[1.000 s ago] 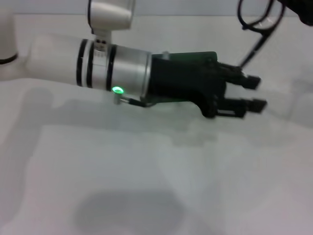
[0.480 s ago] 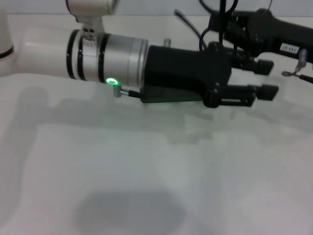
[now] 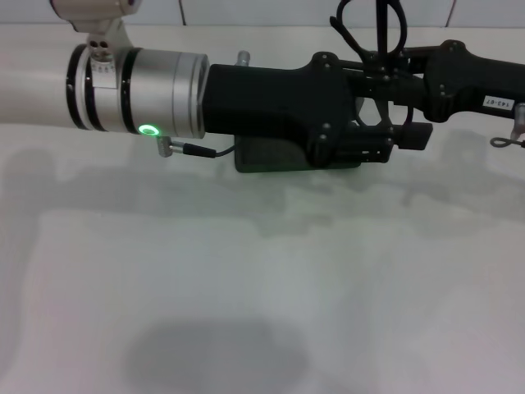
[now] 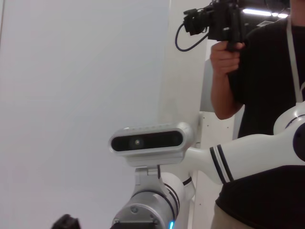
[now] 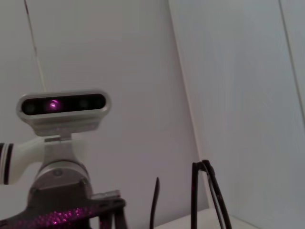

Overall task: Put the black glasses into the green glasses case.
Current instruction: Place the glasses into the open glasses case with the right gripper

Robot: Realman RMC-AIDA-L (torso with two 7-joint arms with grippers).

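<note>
Black glasses (image 3: 369,29) stand upright at frame top, pinched by the right gripper (image 3: 379,78), above the case (image 3: 275,156); left gripper's (image 3: 410,135) fingers unclear.

— How is the light sitting?
— Evenly and brightly; soft grey shadows are lying on the white counter (image 3: 246,287), one blurry patch near the front.
— Any glare?
— A ceiling lamp (image 4: 259,12) is glowing in the left wrist view, and close parts are blurring.
</note>
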